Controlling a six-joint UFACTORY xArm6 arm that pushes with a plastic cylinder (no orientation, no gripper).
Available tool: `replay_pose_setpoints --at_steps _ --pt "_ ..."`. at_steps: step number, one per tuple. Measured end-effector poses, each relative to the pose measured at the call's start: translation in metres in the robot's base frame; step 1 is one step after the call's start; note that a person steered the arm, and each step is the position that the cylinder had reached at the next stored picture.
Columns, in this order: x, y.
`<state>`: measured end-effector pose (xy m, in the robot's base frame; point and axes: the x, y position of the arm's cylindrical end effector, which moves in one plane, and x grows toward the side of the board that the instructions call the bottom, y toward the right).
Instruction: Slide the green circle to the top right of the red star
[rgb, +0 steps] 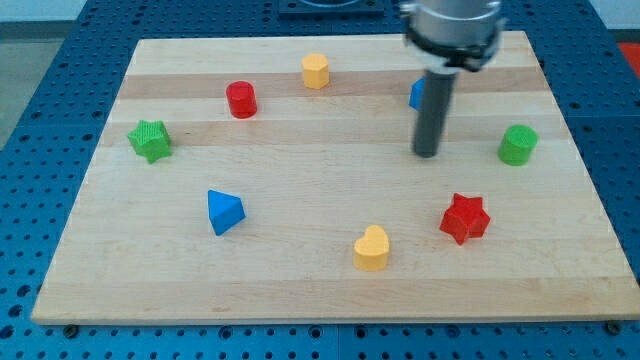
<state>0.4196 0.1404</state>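
The green circle stands near the board's right edge, above and to the right of the red star. My tip rests on the board to the left of the green circle, with a clear gap between them, and above and left of the red star. The rod hides most of a blue block behind it.
On the wooden board also lie a green star at the left, a red cylinder, a yellow hexagon block near the top, a blue triangle and a yellow heart near the bottom.
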Motion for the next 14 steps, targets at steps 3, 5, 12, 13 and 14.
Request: replay_pose_setpoints --at_steps 3,5,12,13,14 --pt "-0.016 0.091" --pt "-0.013 0.049" --pt "0.096 0.175" --pt "0.113 0.14" --pt "0.065 0.069"
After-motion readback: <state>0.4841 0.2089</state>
